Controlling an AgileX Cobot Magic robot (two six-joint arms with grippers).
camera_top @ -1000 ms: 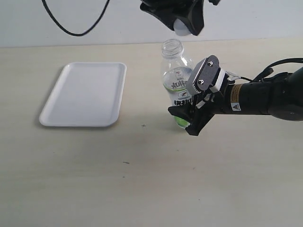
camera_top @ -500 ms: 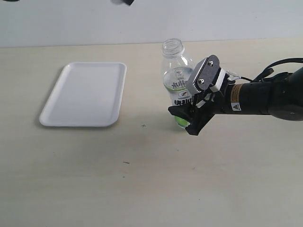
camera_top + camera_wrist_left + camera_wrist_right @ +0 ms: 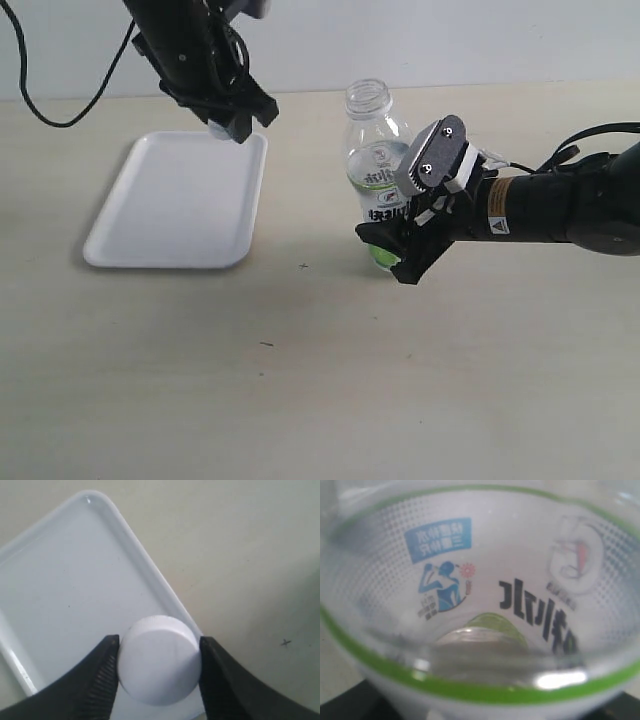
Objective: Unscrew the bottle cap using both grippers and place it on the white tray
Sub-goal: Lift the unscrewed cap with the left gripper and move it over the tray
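Left fingers [image 3: 102, 680] are clenched on the bottle cap [image 3: 160, 659], one black pad pressed against each side of it, with its smooth white top facing my wrist camera. I hold the cap in the air over the white tray [image 3: 65, 580]. As my wrist camera sees it, the cap sits across the tray's rim close to a rounded corner, with the bare counter [image 3: 240, 555] just beyond. In the exterior view that corner is the near one on the side nearest the bottle [image 3: 375, 150]. My left arm reaches down to it from the upper left, and a black cable [image 3: 30, 90] loops behind. My right fingers [image 3: 405, 262] are grasping the bottle low on its body, one on each side. The grey plate [image 3: 430, 160] at that arm's end shows in front of the label [image 3: 383, 190]. The bottle stands upright on the counter with its neck open, apart from the tray. In my right wrist view the green-edged label fills the picture, too close to be sharp.
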